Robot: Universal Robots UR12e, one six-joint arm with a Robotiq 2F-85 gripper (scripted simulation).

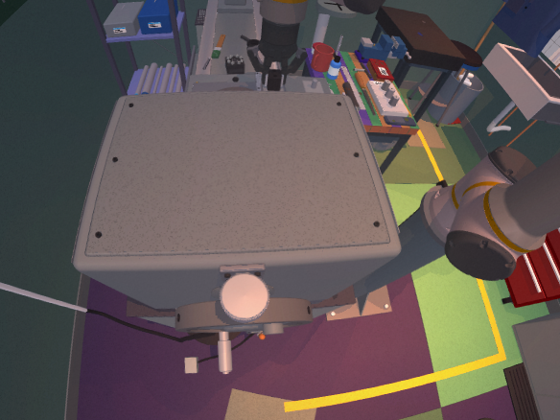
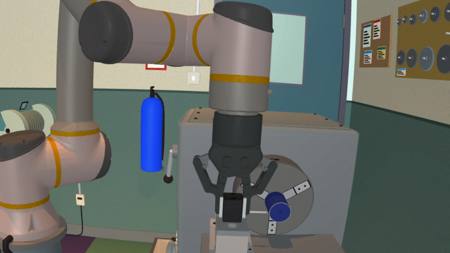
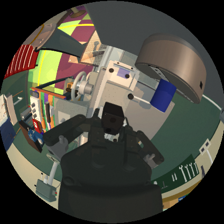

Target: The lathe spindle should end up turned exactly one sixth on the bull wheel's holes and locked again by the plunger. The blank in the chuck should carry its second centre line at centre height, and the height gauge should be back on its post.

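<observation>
The bull wheel (image 1: 242,316) is mostly hidden under the back of the grey headstock (image 1: 237,192). Its plunger (image 1: 225,352) hangs below it. At the headstock's other end the chuck (image 2: 280,195) holds a blue blank (image 2: 277,207). My gripper (image 2: 232,207) is just left of the blank, closed around the black height gauge (image 2: 232,206). The fingers clasp its two sides. A thin white scriber (image 2: 258,212) runs from the gauge to the blank. The gauge is just above a grey block (image 2: 232,237) on the lathe carriage.
A red cup (image 1: 322,56) and a blue bottle (image 1: 333,67) stand on the cluttered bench to the right of the lathe bed. My arm's shoulder stands by the headstock's right side. A red tool chest (image 1: 534,273) stands behind it. A blue fire extinguisher (image 2: 151,135) hangs on the wall.
</observation>
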